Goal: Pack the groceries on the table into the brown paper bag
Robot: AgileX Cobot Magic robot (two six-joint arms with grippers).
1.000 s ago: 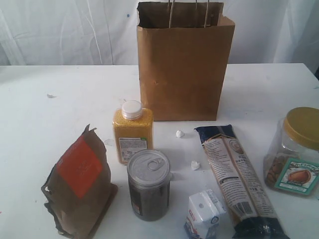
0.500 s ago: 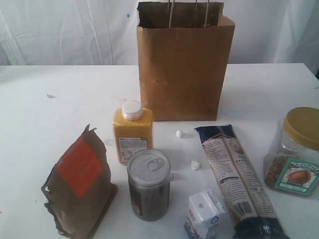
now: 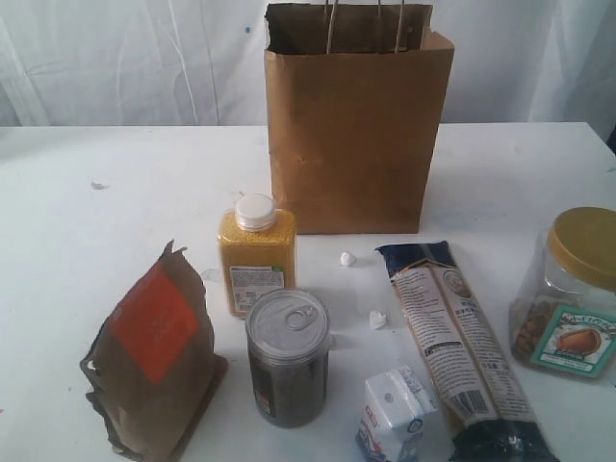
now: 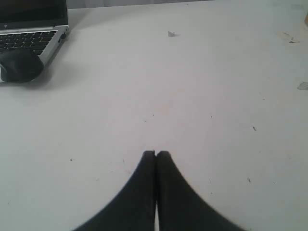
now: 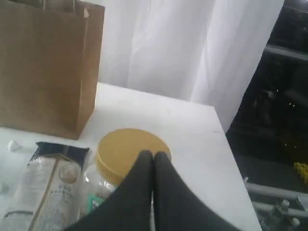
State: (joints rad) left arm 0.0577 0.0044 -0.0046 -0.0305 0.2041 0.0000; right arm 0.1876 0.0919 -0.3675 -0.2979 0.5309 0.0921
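You have the paper bag (image 3: 351, 135) upright toward the far edge of the table (image 3: 106, 221), about midway along it. In front of it, slightly left, stands the grain bottle (image 3: 256, 255), with the pull-tab can (image 3: 287, 356) just before that. The pouch (image 3: 152, 356) stands left of the can, toward the near left corner. The pasta packet (image 3: 457, 346) lies flat, running from the bag's front to the near edge. The carton (image 3: 397, 416) sits between can and packet. The jar (image 3: 570, 294) stands by the right edge.

brown paper bag (image 3: 351, 135): matt kraft | silver pull-tab can (image 3: 287, 356): metal lid
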